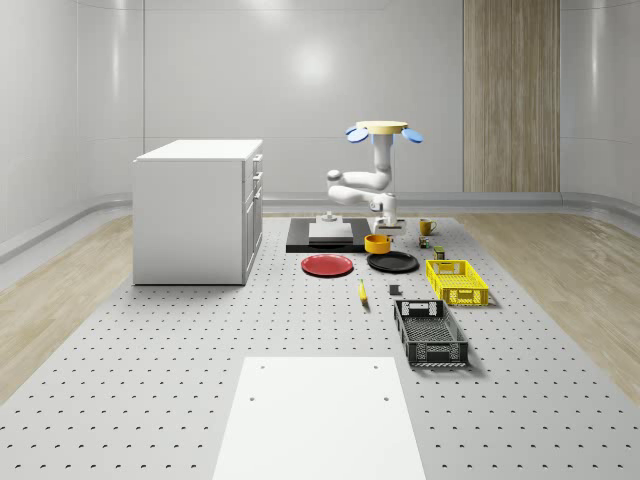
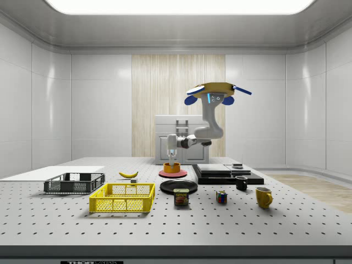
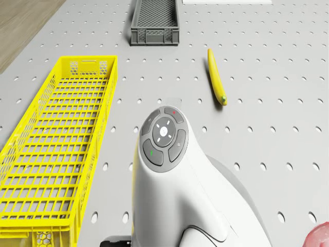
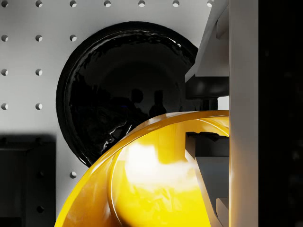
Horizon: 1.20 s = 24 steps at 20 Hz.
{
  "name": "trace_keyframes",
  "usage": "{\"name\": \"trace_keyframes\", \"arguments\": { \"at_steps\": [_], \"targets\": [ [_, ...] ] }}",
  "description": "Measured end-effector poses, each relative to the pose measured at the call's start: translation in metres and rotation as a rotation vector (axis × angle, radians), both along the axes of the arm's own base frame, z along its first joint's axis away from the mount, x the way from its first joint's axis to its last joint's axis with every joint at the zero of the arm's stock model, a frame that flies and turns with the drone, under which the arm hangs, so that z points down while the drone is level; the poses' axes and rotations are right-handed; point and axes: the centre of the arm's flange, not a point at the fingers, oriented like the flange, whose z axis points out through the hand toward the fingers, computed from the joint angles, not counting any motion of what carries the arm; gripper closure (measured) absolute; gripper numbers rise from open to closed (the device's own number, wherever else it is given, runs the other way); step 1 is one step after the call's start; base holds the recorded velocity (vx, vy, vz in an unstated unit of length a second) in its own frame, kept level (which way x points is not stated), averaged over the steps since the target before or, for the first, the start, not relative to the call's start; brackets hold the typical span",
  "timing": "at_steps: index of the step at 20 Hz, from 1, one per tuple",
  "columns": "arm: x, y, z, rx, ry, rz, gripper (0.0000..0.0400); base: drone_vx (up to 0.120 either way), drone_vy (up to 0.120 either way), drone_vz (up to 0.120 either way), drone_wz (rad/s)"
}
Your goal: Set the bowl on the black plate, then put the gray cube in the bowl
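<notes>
The drone [image 1: 377, 128] hovers above the table, just behind the black plate [image 1: 392, 262]. Its arm reaches down, and the gripper [image 1: 384, 230] is shut on the rim of the orange-yellow bowl [image 1: 377, 243]. The bowl hangs a little above the table, beside the plate's far edge. In the wrist view one finger is inside the bowl [image 4: 151, 179] and one outside, with the glossy black plate [image 4: 109, 94] partly under it. The side view has the bowl [image 2: 172, 168] under the gripper [image 2: 172, 159]. A small gray cube [image 1: 394, 291] lies between the banana and the yellow basket.
A red plate [image 1: 327, 265] lies beside the black one. Nearer the front are a banana [image 3: 216, 76], a yellow basket [image 3: 56, 149] and a black crate [image 3: 154, 20]. A black slab with a gray block [image 1: 329, 232], a mug [image 1: 426, 226], a can [image 2: 181, 197] and a white cabinet [image 1: 198, 208] stand around.
</notes>
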Motion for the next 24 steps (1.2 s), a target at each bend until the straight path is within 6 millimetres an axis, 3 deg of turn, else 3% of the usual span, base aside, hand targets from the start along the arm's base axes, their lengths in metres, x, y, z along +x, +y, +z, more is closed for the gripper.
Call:
{"name": "trace_keyframes", "arguments": {
  "at_steps": [4, 12, 16, 24],
  "targets": [
    [0.0, 0.0, 0.0, 0.0, 0.0, 0.0, 0.03, -0.1, 0.12, 0.0, 0.0],
    [0.0, 0.0, 0.0, 0.0, 0.0, 0.0, 0.03, -0.01, 0.115, -0.06, 0.0],
    [0.0, 0.0, 0.0, 0.0, 0.0, 0.0, 0.03, -0.1, 0.0, -0.02, 0.0],
    [0.0, 0.0, 0.0, 0.0, 0.0, 0.0, 0.03, 0.0, 0.0, -0.115, 0.0]
  ]
}}
